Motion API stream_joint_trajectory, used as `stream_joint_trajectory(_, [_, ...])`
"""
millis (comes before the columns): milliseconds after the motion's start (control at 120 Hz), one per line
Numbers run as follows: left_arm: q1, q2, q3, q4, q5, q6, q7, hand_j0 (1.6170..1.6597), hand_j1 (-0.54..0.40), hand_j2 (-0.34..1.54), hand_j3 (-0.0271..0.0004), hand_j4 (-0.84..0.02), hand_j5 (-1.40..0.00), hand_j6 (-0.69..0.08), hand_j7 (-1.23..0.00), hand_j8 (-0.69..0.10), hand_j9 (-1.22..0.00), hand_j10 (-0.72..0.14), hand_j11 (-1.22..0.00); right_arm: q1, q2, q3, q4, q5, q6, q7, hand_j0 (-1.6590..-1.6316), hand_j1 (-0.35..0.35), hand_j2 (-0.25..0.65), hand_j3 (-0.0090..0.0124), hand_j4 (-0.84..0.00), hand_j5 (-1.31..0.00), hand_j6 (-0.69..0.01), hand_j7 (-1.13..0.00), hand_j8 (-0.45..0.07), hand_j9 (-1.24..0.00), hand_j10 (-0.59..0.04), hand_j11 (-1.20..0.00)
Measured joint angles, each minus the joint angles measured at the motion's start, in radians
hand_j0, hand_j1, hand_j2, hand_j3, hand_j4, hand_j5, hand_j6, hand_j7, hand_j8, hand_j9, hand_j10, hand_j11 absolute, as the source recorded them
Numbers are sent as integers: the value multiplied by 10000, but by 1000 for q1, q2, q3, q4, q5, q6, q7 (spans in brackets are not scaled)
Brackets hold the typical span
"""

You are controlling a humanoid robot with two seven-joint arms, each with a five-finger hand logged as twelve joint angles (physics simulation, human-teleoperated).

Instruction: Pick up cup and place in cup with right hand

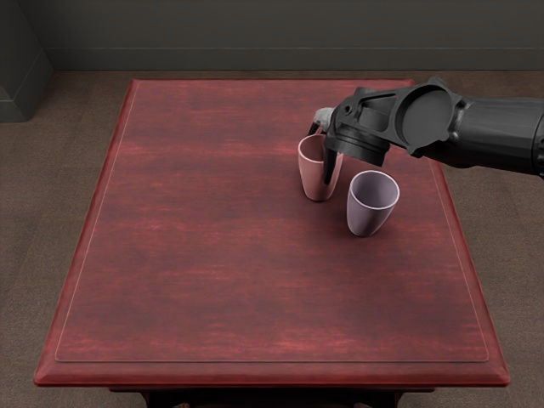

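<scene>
Pink cup stands at the right hand, near a lavender cup.

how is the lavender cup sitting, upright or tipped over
Upright: the lavender cup has its wide open rim facing up and its narrower base down on the table.

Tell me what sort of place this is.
A simulated indoor room, perhaps a plain lab-like setup, judging by the dark wall, the brown floor and the reddish table where a robot's right hand is at a pink cup.
</scene>
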Motion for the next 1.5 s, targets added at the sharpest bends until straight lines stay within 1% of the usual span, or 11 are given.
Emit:
stream_joint_trajectory(150, [0,0,0,0,0,0,0,16581,3491,1,0,-1,0,-2,0,-2,0,-1,0,8,-4,0,10,2,-1,0,-16563,544,-956,-4,-3825,-4995,-3559,-4981,-3802,-4996,-3820,-4996])
stream_joint_trajectory(300, [1,0,0,0,0,0,0,16581,3490,1,0,0,0,-1,0,-1,0,0,0,11,-7,1,13,0,2,0,-16558,934,-448,-2,-4166,-5501,-3161,-5456,-3353,-5504,-4133,-5508])
stream_joint_trajectory(350, [0,0,0,0,0,0,0,16581,3491,2,0,-2,0,-3,0,-2,0,-1,0,12,-8,1,14,-1,3,0,-16558,1171,-62,-3,-4039,-5631,-3015,-5561,-3206,-5631,-4181,-5637])
stream_joint_trajectory(508, [0,0,0,0,0,0,0,16581,3491,1,0,-2,0,-3,0,-2,0,-1,0,21,-11,5,20,-3,7,0,-16542,1341,-10,-2,-3626,-6159,-2675,-5985,-2854,-6152,-4398,-6164])
stream_joint_trajectory(525, [0,0,0,0,0,0,0,16581,3491,1,0,-1,0,-2,0,-2,0,-1,0,22,-11,5,20,-3,8,0,-16543,1399,275,-1,-3609,-6196,-2650,-6014,-2846,-6185,-4416,-6197])
stream_joint_trajectory(608, [1,0,0,0,0,0,0,16581,3490,1,0,-1,0,-1,0,-1,0,0,0,31,-13,7,21,-2,10,0,-16536,1318,61,-3,-3531,-6351,-2622,-6131,-2766,-6341,-4469,-6355])
stream_joint_trajectory(675, [1,0,0,0,0,0,0,16581,3491,1,0,-1,0,-1,0,-1,0,0,0,41,-15,7,22,1,13,0,-16536,1421,297,-3,-3490,-6404,-2584,-6194,-2745,-6399,-4521,-6415])
stream_joint_trajectory(917, [1,0,0,0,0,0,0,16581,3491,1,0,-1,0,-2,0,-1,0,0,0,70,-33,10,28,3,21,0,-16533,1268,-25,-2,-3516,-6464,-2634,-6283,-2815,-6491,-4589,-6514])
stream_joint_trajectory(1000, [1,0,0,0,0,0,0,16581,3491,1,0,-1,0,-1,0,-1,0,0,0,85,-50,11,43,3,22,0,-16534,1267,-25,3,-3515,-6477,-2626,-6294,-2814,-6503,-4602,-6526])
stream_joint_trajectory(1108, [1,0,0,0,0,0,0,16581,3491,1,0,-1,0,-2,0,-1,0,-1,0,107,-75,12,70,4,21,0,-16535,1284,35,-1,-3503,-6466,-2620,-6297,-2820,-6501,-4609,-6524])
stream_joint_trajectory(1500, [1,0,0,0,0,0,0,16581,3491,1,0,-1,0,-2,0,-2,0,-1,0,214,-213,27,223,7,8,0,-16538,1311,76,-3,-3518,-6340,-2652,-6198,-2845,-6386,-4544,-6409])
